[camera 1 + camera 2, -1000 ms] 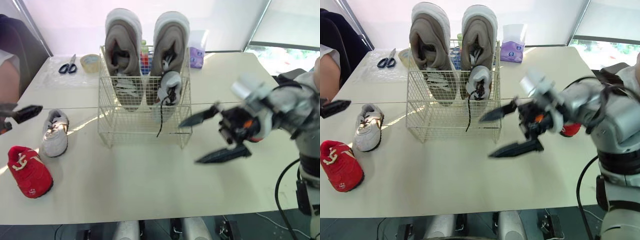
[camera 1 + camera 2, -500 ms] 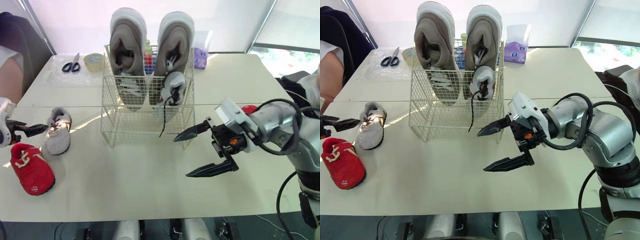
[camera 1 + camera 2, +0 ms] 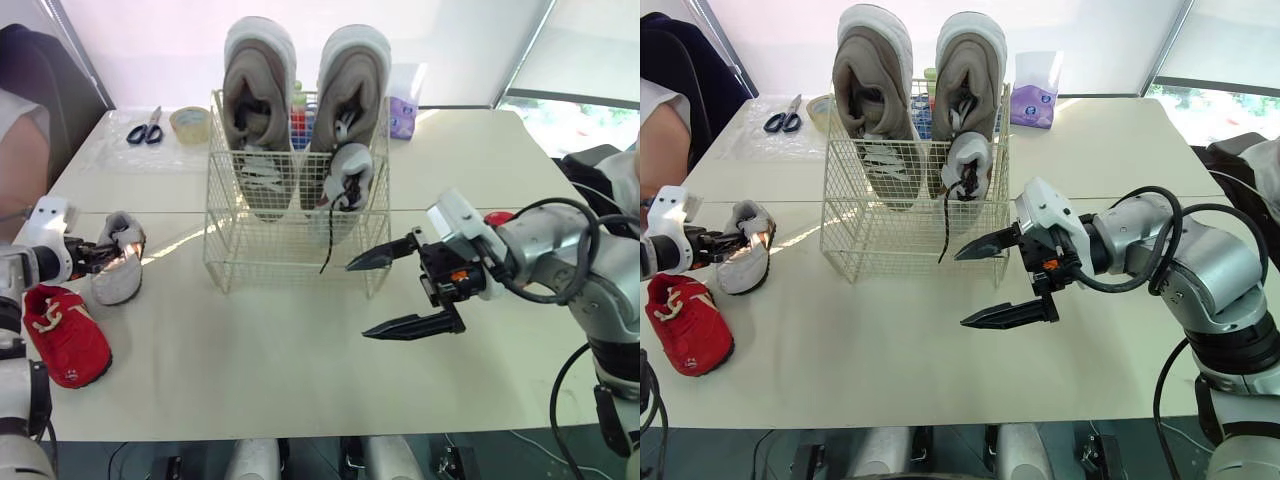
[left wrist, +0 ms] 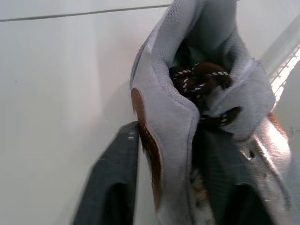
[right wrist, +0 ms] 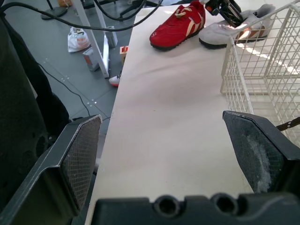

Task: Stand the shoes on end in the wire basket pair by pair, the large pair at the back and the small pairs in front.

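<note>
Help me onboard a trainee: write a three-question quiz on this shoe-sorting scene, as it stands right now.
1. True or false: the right gripper has its jaws shut on a shoe.
2. Which shoe does the left gripper have its jaws on? A) the red shoe. B) the small grey shoe lying on the table. C) a large grey shoe.
3. How many shoes stand on end in the wire basket?

Key: 1) False: its jaws are wide open over the table in front of the basket. 2) B. 3) Three.
</note>
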Robot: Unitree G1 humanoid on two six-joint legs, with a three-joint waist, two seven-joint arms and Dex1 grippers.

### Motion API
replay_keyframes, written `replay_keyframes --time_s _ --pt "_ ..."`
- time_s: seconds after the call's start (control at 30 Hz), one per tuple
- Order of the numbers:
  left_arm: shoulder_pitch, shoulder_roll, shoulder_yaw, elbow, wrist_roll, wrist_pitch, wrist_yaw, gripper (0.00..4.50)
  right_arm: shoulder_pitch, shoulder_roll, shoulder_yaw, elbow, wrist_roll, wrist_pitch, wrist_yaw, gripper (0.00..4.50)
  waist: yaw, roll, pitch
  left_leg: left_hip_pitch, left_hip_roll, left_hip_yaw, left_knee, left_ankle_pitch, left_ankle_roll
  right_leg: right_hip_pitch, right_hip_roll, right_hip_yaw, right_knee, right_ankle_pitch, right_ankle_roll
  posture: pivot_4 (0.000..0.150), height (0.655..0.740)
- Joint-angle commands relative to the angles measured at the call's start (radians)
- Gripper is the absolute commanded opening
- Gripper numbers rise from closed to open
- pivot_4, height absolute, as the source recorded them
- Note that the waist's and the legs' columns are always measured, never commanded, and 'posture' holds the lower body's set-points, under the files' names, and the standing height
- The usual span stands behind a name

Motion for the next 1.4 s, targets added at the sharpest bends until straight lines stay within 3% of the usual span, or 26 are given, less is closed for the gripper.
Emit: replay_keyframes --time_s 0.03,0.23,0.37,0.5,0.6,0.73,0.9,1.17,1.4 --pt "-0.045 0.017 0.099 -0.031 -0.034 -0.008 0.031 0.12 0.003 -0.008 -0.012 -0.003 -0.012 -0.023 -0.005 4.5 -0.001 0.0 0.0 0.0 0.0 -0.001 0.0 0.0 0.0 0.0 0.0 0.0 0.0 0.0 0.0 0.15 0.74" --pt "-0.035 -0.04 0.394 -0.403 -0.199 -0.103 0.181 0.12 0.003 -0.012 -0.073 0.026 0.002 0.008 -0.061 4.5 0.0 -0.007 0.001 -0.002 0.001 -0.003 0.0 0.0 0.0 0.0 -0.003 0.0 0.0 0.0 0.0 0.15 0.74" --pt "-0.047 -0.147 0.53 -0.894 -0.303 -0.05 0.426 0.12 -0.015 -0.016 -0.138 0.04 0.066 0.096 -0.137 4.5 -0.002 -0.007 0.0 -0.002 -0.001 -0.002 0.001 0.0 0.001 0.001 -0.005 0.001 -0.001 0.002 0.003 0.15 0.74" --pt "-0.065 -0.344 0.489 -1.241 -0.344 -0.075 0.629 0.12 -0.076 -0.021 -0.178 0.114 0.097 0.131 -0.153 4.5 0.001 -0.007 0.0 -0.001 -0.001 -0.002 0.002 -0.001 0.001 0.003 -0.005 0.001 -0.001 0.003 0.004 0.15 0.74" --pt "-0.02 -0.505 0.347 -1.389 -0.259 -0.135 0.732 0.12 -0.111 -0.027 -0.239 0.181 0.163 0.186 -0.16 4.5 0.001 -0.007 0.0 0.003 -0.001 -0.002 0.003 -0.001 0.001 0.007 -0.005 0.001 -0.001 0.003 0.004 0.15 0.74" --pt "0.049 -0.64 0.212 -1.414 -0.153 -0.244 0.758 0.12 -0.117 -0.046 -0.297 0.21 0.222 0.243 -0.184 4.5 -0.001 -0.007 0.0 0.003 -0.001 -0.004 0.007 -0.001 0.002 0.01 -0.002 0.001 -0.001 0.003 0.004 0.15 0.74" --pt "0.176 -0.722 0.069 -1.353 0.01 -0.436 0.735 0.12 -0.093 -0.065 -0.326 0.202 0.242 0.275 -0.221 4.5 -0.001 -0.007 0.0 0.002 0.0 -0.004 0.009 -0.001 0.002 0.009 0.002 0.001 -0.001 0.003 0.004 0.15 0.74" --pt "0.251 -0.766 0.015 -1.196 0.159 -0.632 0.751 0.12 -0.069 -0.057 -0.349 0.179 0.274 0.285 -0.289 4.5 0.003 -0.007 0.0 0.001 0.001 -0.004 0.012 -0.002 0.004 0.009 0.001 0.001 -0.001 0.003 0.004 0.15 0.74" --pt "0.292 -0.794 -0.02 -1.109 0.216 -0.72 0.744 0.12 -0.089 -0.039 -0.346 0.17 0.3 0.27 -0.337 4.5 0.003 -0.007 0.0 0.001 0.001 -0.005 0.012 -0.003 0.004 0.009 0.001 0.001 -0.001 0.003 0.004 0.15 0.74"
